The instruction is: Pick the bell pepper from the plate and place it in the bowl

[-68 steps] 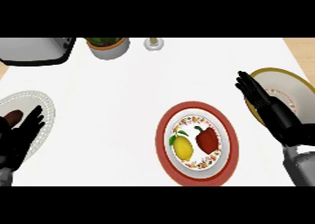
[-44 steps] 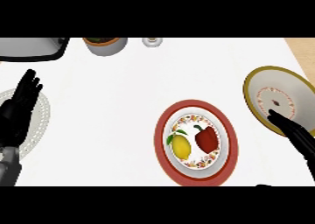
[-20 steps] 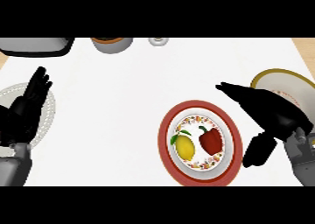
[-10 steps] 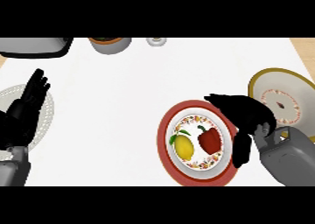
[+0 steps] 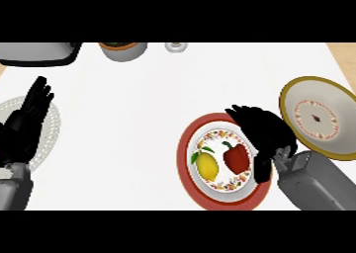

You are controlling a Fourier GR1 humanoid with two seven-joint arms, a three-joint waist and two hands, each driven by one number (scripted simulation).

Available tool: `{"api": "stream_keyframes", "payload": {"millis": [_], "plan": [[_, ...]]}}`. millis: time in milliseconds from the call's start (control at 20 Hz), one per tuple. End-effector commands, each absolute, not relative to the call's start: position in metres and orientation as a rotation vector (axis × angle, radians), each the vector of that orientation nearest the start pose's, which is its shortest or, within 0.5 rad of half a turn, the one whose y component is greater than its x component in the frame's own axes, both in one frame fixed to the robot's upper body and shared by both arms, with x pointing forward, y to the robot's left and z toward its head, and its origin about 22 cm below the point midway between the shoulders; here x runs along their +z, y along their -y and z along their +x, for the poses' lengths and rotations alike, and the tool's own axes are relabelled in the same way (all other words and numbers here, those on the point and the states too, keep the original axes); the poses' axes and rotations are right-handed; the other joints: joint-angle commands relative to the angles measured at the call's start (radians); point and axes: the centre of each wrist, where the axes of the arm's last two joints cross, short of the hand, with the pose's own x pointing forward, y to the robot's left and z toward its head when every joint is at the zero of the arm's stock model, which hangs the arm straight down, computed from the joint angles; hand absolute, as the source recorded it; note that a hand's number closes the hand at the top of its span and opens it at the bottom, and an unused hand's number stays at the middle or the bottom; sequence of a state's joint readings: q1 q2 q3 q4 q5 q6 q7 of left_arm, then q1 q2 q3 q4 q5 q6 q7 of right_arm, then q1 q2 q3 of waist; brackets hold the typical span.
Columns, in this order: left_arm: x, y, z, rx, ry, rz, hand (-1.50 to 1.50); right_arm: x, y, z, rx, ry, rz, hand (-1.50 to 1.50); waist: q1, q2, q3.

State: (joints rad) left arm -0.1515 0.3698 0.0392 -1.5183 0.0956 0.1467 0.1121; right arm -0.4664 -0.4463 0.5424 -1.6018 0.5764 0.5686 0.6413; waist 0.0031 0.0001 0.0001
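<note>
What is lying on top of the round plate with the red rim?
On the red-rimmed patterned plate lie a yellow lemon and a red bell pepper, side by side. The black right hand covers the plate's upper right edge, so that part cannot be seen.

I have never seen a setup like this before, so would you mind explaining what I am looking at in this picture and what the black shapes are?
This is one view, taken as from a humanoid robot's head, looking steeply down at a white counter. The black shapes are its hands on grey forearms. The right hand hangs over the right edge of a red-rimmed plate, fingers curved, next to a red bell pepper; it holds nothing yet. A yellow lemon lies beside the pepper on the same plate. The left hand rests open at the left edge, over a pale plate. At the right stands a gold-rimmed bowl, where the pepper should go. Along the far edge are a grey appliance, a pot and a small shaker.
</note>
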Motion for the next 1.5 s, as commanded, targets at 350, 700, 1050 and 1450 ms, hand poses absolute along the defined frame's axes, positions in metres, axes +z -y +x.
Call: {"api": "stream_keyframes", "payload": {"millis": [350, 700, 1050, 1450], "plan": [[0.045, -0.291, 0.283, -0.071, 1.569, 0.334, 0.00, 0.057, 0.168, 0.277, 1.555, 0.845, -0.646, -1.50, -0.004, 0.000, 0.000], [0.059, -0.320, 0.277, -0.081, 1.578, 0.332, 0.00, 0.049, 0.150, 0.280, 1.541, 0.870, -0.686, -1.50, -0.002, -0.001, 0.000], [0.063, -0.301, 0.289, -0.067, 1.577, 0.328, 0.00, 0.013, 0.164, 0.296, 1.530, 0.828, -0.653, -1.50, -0.001, 0.000, 0.000], [0.059, -0.313, 0.282, -0.077, 1.565, 0.310, 0.00, -0.008, 0.140, 0.306, 1.555, 0.912, -0.543, 1.50, 0.004, 0.002, 0.000]]}}
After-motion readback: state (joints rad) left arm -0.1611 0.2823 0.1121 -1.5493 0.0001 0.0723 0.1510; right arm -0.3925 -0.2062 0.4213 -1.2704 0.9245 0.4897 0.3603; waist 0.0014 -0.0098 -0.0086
